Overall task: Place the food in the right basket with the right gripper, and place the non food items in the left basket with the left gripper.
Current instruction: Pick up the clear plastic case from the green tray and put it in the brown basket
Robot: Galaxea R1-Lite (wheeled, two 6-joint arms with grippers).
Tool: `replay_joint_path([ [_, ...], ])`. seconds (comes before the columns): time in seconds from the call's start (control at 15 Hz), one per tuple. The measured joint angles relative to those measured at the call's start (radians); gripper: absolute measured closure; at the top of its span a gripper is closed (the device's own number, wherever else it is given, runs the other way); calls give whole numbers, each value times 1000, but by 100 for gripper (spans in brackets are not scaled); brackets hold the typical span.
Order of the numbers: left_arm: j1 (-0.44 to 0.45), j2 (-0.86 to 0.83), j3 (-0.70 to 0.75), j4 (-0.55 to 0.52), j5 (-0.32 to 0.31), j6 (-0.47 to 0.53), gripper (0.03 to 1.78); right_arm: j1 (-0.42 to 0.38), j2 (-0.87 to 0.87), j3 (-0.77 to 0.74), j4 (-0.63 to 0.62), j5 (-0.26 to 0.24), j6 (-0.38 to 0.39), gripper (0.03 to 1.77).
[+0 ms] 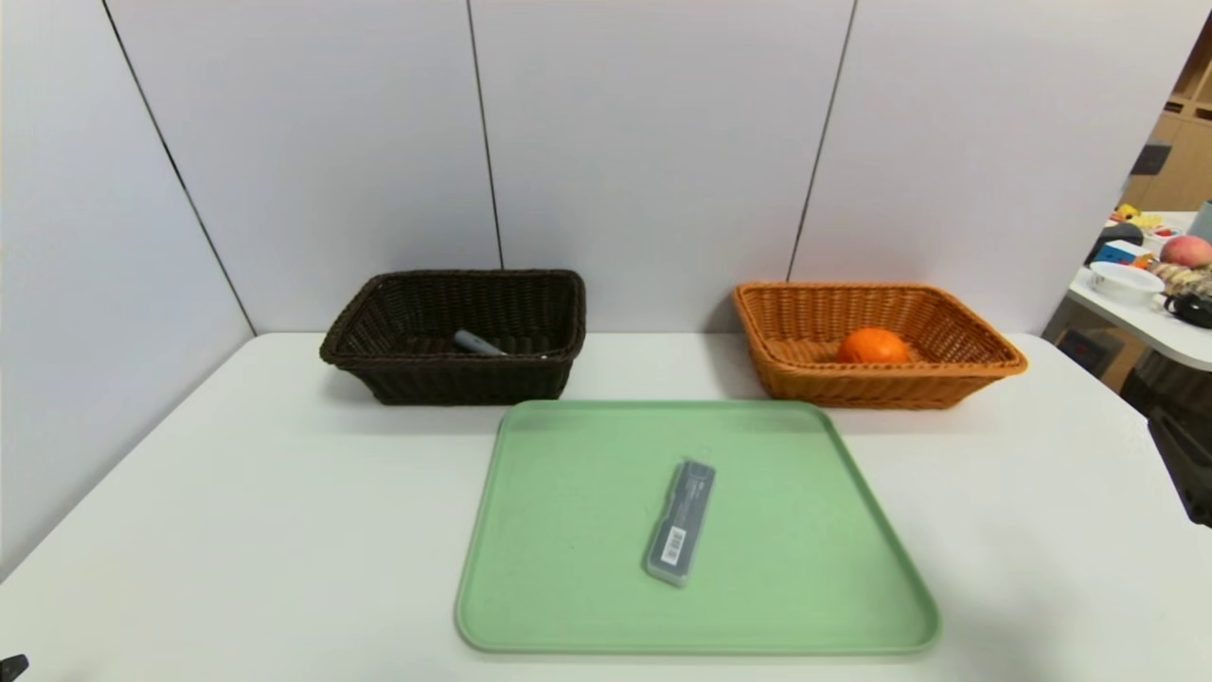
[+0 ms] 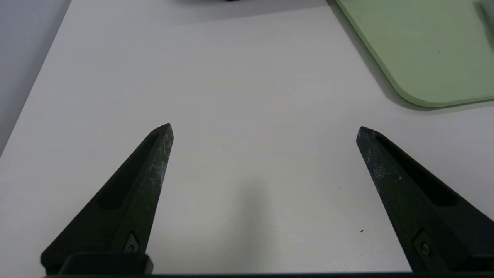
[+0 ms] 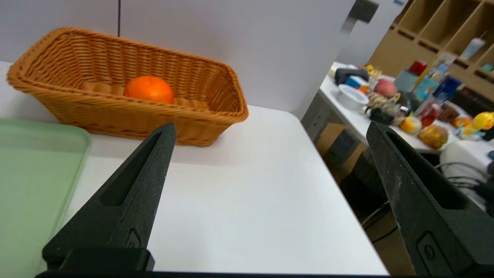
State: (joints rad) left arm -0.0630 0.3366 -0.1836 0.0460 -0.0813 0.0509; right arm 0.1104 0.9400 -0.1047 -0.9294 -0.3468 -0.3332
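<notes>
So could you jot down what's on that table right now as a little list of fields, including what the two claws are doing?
table: white table
tray: green tray at the front middle
on tray: one flat grey case with a barcode label
left basket: dark brown basket, a grey pen-like item inside
right basket: orange wicker basket, an orange inside
left gripper: left gripper over bare table beside the tray, jaws open, empty
right gripper: right gripper near the orange wicker basket, jaws open, empty

grey item (image 1: pixel 479 343) | half hidden by dark basket (image 1: pixel 454 336) rim | kind unclear
</notes>
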Motion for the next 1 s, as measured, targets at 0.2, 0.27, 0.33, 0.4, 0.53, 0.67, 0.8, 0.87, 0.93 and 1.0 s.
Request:
replay_joint_path([
  [0.2, 0, -13, -1, 2, -5, 1, 12, 13, -104, 6, 146, 3, 74, 11],
  [0.27, 0, -17, -1, 3, -5, 1, 12, 22, -141, -2, 211, 4, 109, 11],
  [0.33, 0, -20, -2, 4, -7, 1, 12, 33, -169, -15, 262, 4, 147, 11],
  [0.4, 0, -23, 0, 4, -9, 1, 12, 44, -191, -19, 294, 5, 173, 11],
  [0.53, -1, -27, 3, 4, -18, 1, 12, 70, -222, -20, 301, 4, 207, 11],
  [0.67, -1, -29, 3, 4, -33, 1, 12, 93, -246, -20, 306, 5, 212, 11],
  [0.8, -1, -29, 3, 4, -39, 1, 12, 107, -259, -24, 314, 6, 214, 11],
  [0.87, -1, -29, 3, 4, -46, 0, 12, 119, -264, -21, 325, 8, 213, 11],
  [0.93, -1, -30, 4, 4, -47, 0, 12, 130, -270, -20, 341, 10, 211, 11],
  [1.0, -1, -31, 8, 3, -49, 0, 12, 138, -275, -19, 361, 10, 210, 11],
])
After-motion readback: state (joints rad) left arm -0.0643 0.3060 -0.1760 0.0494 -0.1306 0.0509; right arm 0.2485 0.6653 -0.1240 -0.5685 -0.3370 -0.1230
